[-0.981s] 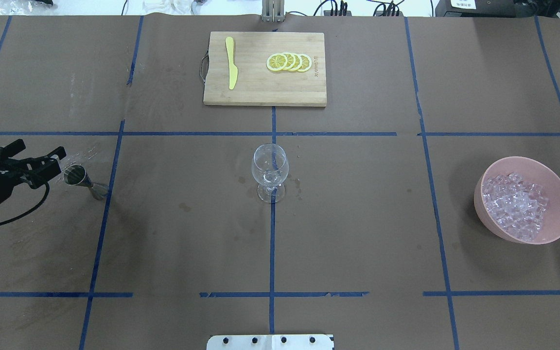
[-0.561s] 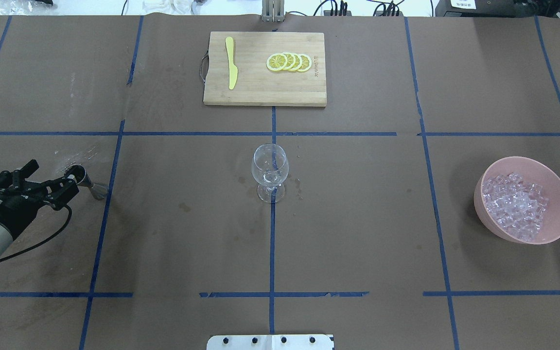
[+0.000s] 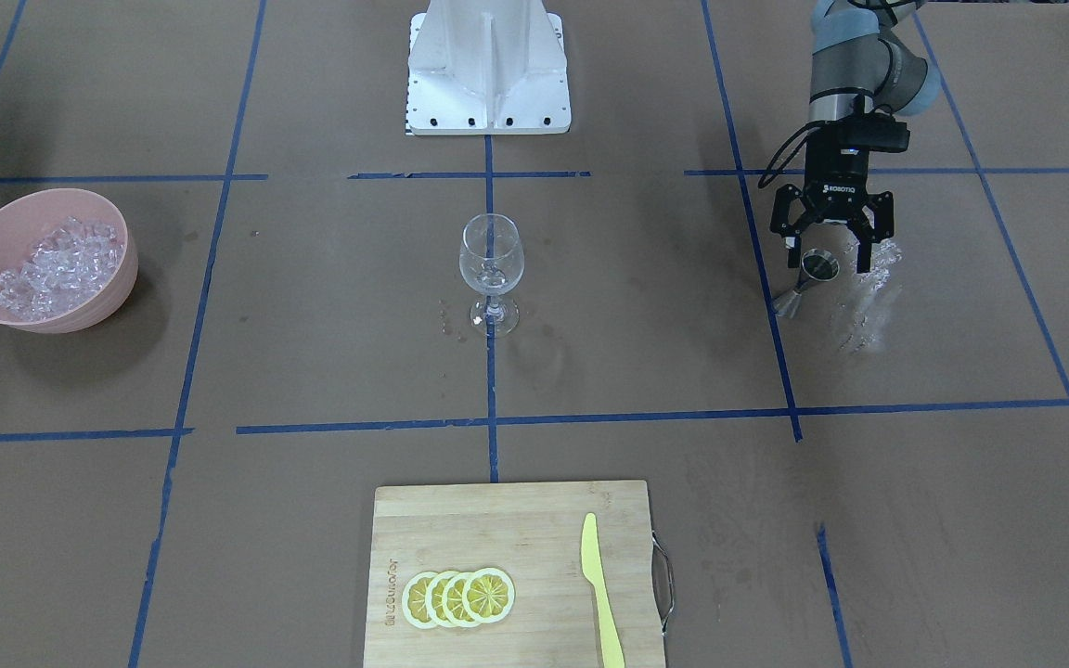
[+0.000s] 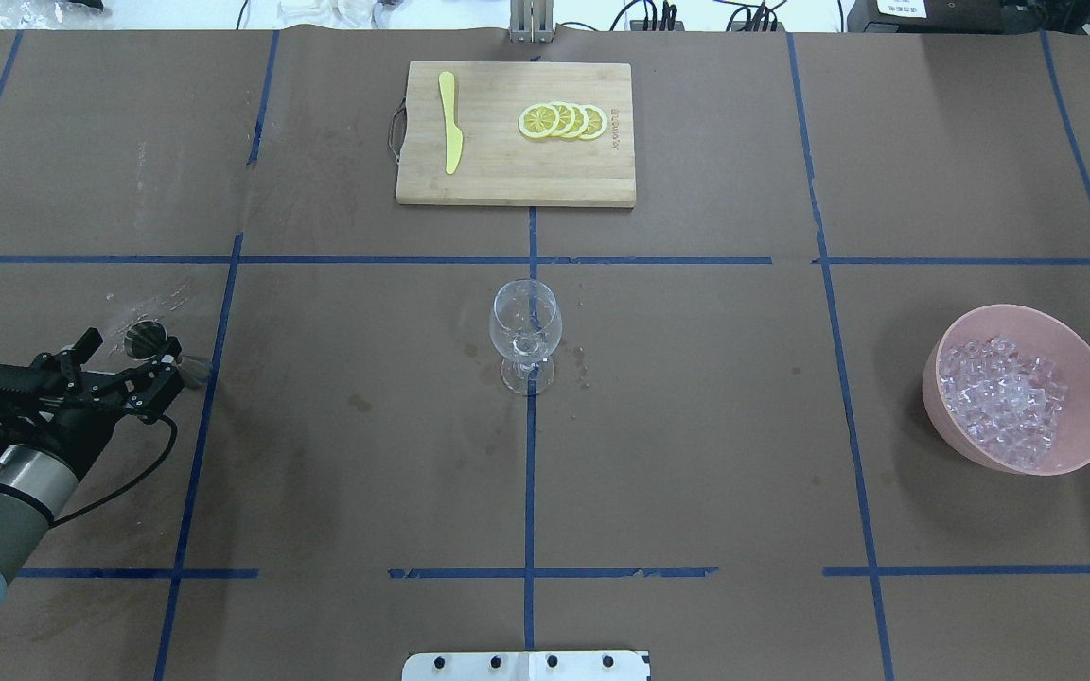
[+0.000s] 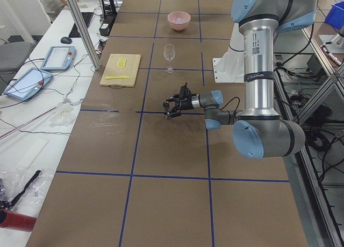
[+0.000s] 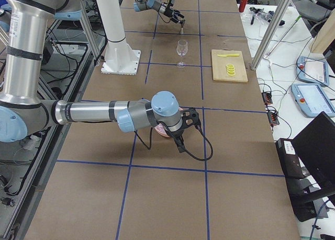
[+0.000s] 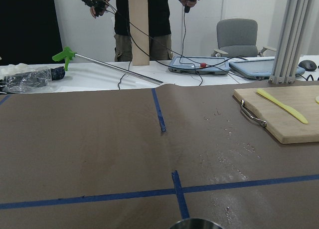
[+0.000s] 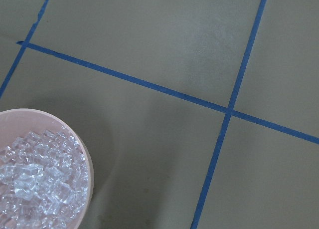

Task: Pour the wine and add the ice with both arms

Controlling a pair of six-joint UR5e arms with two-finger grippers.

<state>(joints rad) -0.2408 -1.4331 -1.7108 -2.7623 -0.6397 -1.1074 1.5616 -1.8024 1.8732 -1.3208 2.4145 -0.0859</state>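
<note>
while the wine glass stands upright at the middle of the table on the blue tape line, all the action is well off to its left on the robot's side. left gripper is down low there, jaws spread wide, and the small metal jigger stands upright with its upper cup right between the fingers. touching or not, i can't tell from these angles. whether the jigger or the glass holds any wine, can't tell either. a shiny wet patch marks the paper just beside the jigger, on the side away from the glass.

over to the glass's right, well apart from it, the pink bowl sits heaped with ice. right gripper shows only in the side view, near that bowl, and its jaws stand wide open.

beyond the glass, away from the robot, lies the wooden cutting board, with a yellow knife and a row of lemon slices on it.
</note>
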